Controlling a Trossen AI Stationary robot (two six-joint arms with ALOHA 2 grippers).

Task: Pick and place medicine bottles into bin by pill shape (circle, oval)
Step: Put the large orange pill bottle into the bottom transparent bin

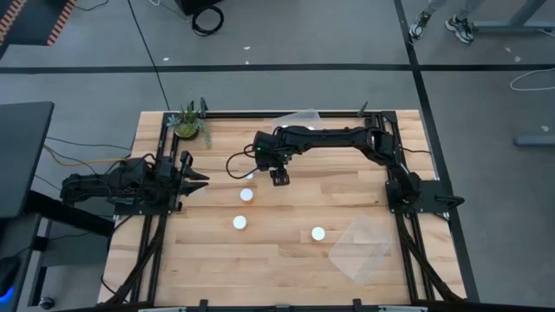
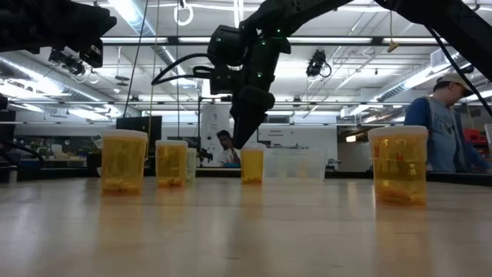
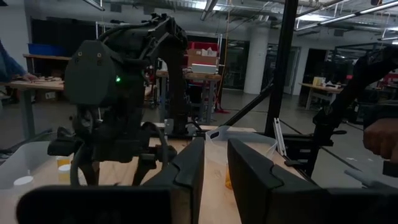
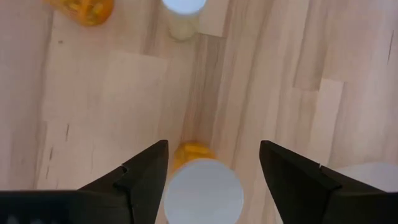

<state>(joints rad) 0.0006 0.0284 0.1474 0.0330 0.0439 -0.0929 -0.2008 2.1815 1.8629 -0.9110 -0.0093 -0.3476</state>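
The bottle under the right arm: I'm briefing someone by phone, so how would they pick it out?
Follow the right arm across the table to its open hand. The bottle stands directly beneath it, between the fingers. The other white-capped bottles stand in the open; only this one has a hand above it.

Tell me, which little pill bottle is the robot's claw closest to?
The medicine bottle right between the right gripper's open fingers. In the high view its cap is hidden under that gripper; the others stand farther off.

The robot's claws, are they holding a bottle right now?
No. The right gripper is open above a bottle's white cap, not gripping it. The left gripper holds nothing.
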